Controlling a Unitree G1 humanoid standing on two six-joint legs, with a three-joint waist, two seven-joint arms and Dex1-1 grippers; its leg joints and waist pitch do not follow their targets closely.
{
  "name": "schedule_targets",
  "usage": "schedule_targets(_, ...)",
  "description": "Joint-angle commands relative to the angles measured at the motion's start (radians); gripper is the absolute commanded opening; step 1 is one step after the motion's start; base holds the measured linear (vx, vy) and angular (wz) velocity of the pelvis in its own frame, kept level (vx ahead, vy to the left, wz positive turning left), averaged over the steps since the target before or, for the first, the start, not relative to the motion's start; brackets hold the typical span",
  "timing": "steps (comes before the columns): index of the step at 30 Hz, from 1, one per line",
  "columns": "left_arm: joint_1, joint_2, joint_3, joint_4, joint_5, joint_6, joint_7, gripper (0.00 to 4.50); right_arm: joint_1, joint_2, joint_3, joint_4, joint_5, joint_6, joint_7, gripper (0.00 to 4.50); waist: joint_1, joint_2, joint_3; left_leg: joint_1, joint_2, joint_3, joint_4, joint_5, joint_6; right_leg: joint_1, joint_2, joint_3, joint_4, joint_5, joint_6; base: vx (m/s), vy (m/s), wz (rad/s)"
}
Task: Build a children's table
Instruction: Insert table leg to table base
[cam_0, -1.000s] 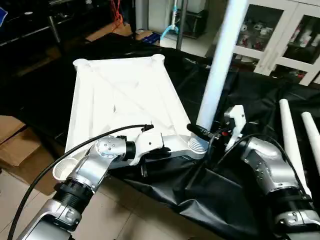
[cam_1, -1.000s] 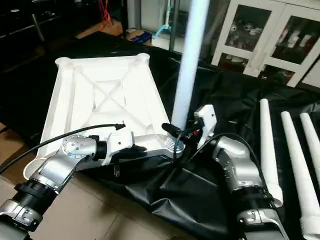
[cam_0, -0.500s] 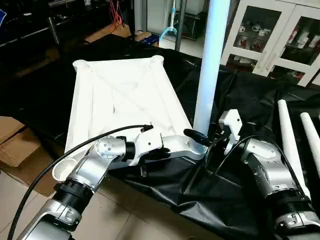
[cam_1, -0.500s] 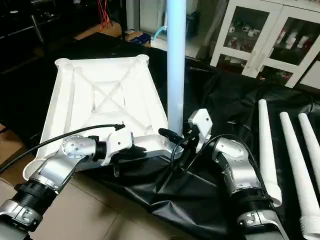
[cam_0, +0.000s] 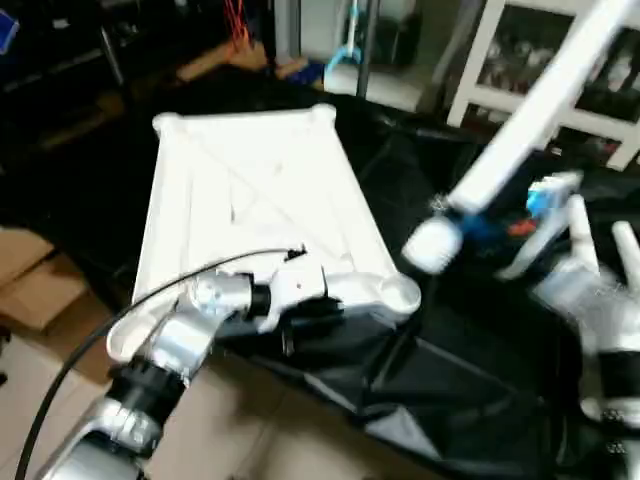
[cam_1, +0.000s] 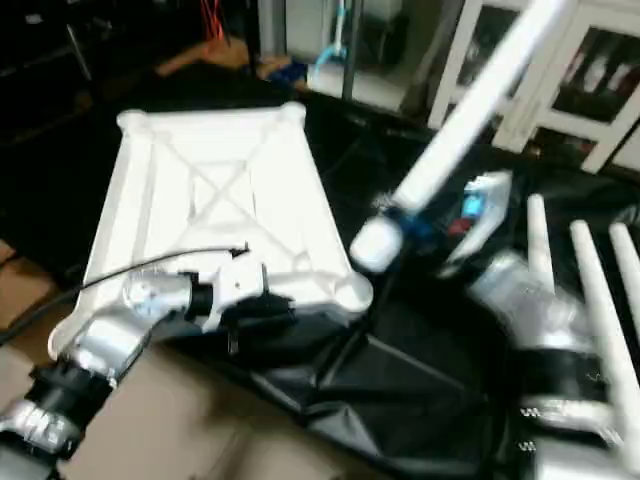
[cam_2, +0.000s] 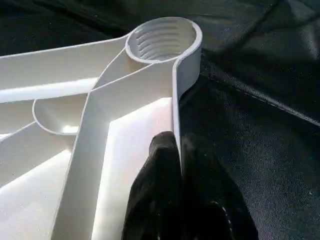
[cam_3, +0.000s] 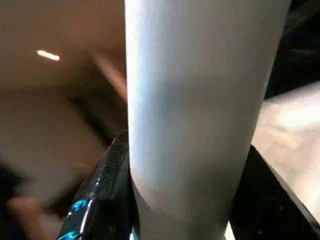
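We see the table top (cam_0: 255, 200) lying upside down on the black cloth (cam_0: 440, 390), its ribbed underside up, with a round socket at each visible corner. The threaded socket (cam_2: 162, 39) at its 5 o'clock corner stands empty. Our left gripper (cam_2: 179, 172) is clenched on the top's rim just short of that socket, one black finger (cam_2: 157, 190) inside the wall and the other outside on the cloth side.

Off that corner, toward 3 o'clock, our right gripper (cam_3: 187, 200) is clasped around a long white leg (cam_1: 470, 110). In the right wrist view its dark fingers (cam_3: 107, 195) press against both sides of the tube. The leg is held tilted, its rounded lower end (cam_0: 432, 245) up in the air just beside the empty socket and apart from it, its length slanting away toward 1 o'clock.

Farther toward 3 o'clock, more white legs (cam_1: 600, 300) lie side by side on the cloth, well apart from the top. A black cable (cam_0: 90, 345) curves over our left forearm (cam_0: 165, 360). Behind the cloth, at 1 o'clock, stands a white cabinet with glass doors (cam_0: 600, 90). At 9 o'clock of the top, a brown cardboard box (cam_0: 30, 275) sits on the floor.
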Motion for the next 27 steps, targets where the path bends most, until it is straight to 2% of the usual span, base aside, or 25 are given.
schedule_targets(1,0.012,-0.011,0.002,-0.037,-0.015,-0.001,0.005,0.0,0.008,0.002,-0.056,-0.063,0.108,0.116,-0.006,1.88,0.005,-0.013,-0.059,0.003,0.032,-0.001,-0.07,0.045,0.156,0.079,-0.056,0.046,-0.071,-0.042,-0.25,0.0,0.0,0.0)
schedule_targets(5,0.015,-0.015,0.002,-0.041,-0.018,0.003,0.005,0.0,0.01,0.015,-0.094,-0.075,0.156,0.179,-0.036,1.88,0.005,-0.014,-0.058,0.001,0.029,-0.001,-0.073,0.027,0.113,0.076,-0.055,0.045,-0.079,-0.099,-0.233,0.0,0.0,0.0)
schedule_targets(8,0.015,-0.015,0.001,-0.044,-0.017,0.004,0.004,0.0,0.017,0.012,-0.095,-0.088,0.17,0.202,-0.045,1.88,0.005,-0.014,-0.06,0.002,0.03,-0.002,-0.074,0.036,0.094,0.076,-0.054,0.044,-0.077,-0.086,-0.227,0.0,0.0,0.0)
schedule_targets(9,0.015,-0.016,0.001,-0.045,-0.017,0.005,0.004,0.0,0.022,0.008,-0.091,-0.095,0.174,0.21,-0.047,1.88,0.005,-0.013,-0.061,0.002,0.03,-0.002,-0.074,0.049,0.097,0.077,-0.055,0.044,-0.074,-0.06,-0.229,0.0,0.0,0.0)
schedule_targets(10,0.015,-0.017,0.001,-0.047,-0.017,0.007,0.004,0.0,0.025,0.006,-0.088,-0.099,0.181,0.219,-0.051,1.88,0.004,-0.018,-0.063,0.001,0.029,-0.001,-0.072,0.055,0.1,0.078,-0.054,0.044,-0.073,-0.051,-0.229,0.0,0.0,0.0)
schedule_targets(13,0.017,-0.018,-0.001,-0.057,-0.016,0.013,0.006,0.0,0.032,0.001,-0.087,-0.119,0.24,0.248,-0.089,1.88,0.008,-0.017,-0.065,0.0,0.028,-0.001,-0.072,0.069,0.11,0.079,-0.056,0.044,-0.073,-0.044,-0.23,0.0,0.0,0.0)
schedule_targets(17,0.022,-0.013,-0.006,-0.067,-0.015,0.015,0.002,0.0,0.035,0.019,-0.117,-0.146,0.294,0.306,-0.133,1.88,0.008,-0.019,-0.065,0.0,0.028,-0.001,-0.073,0.071,0.105,0.079,-0.056,0.044,-0.074,-0.056,-0.22,0.0,0.0,0.0)
schedule_targets(21,0.027,-0.011,-0.007,-0.073,-0.014,0.017,-0.001,0.0,0.04,0.025,-0.132,-0.154,0.325,0.327,-0.155,1.88,0.011,-0.018,-0.066,0.0,0.028,0.0,-0.073,0.062,0.091,0.079,-0.056,0.044,-0.076,-0.077,-0.214,0.0,0.0,0.0)
schedule_targets(25,0.037,-0.009,-0.009,-0.083,-0.013,0.018,-0.002,0.0,0.05,0.034,-0.13,-0.165,0.34,0.318,-0.185,1.88,0.013,-0.02,-0.068,-0.002,0.027,0.0,-0.072,0.074,0.089,0.08,-0.057,0.045,-0.073,-0.062,-0.211,0.0,0.0,0.0)
schedule_targets(26,0.04,-0.009,-0.01,-0.087,-0.013,0.019,-0.001,0.0,0.059,0.043,-0.115,-0.184,0.291,0.282,-0.207,1.88,0.013,-0.02,-0.069,-0.001,0.028,-0.001,-0.072,0.078,0.088,0.081,-0.057,0.044,-0.072,-0.06,-0.21,0.0,0.0,0.0)
schedule_targets(27,0.04,-0.009,-0.01,-0.087,-0.013,0.019,-0.001,0.0,0.059,0.043,-0.115,-0.184,0.291,0.282,-0.207,1.88,0.011,-0.021,-0.069,-0.002,0.027,0.0,-0.072,0.086,0.085,0.079,-0.057,0.044,-0.071,-0.052,-0.205,0.0,0.0,0.0)
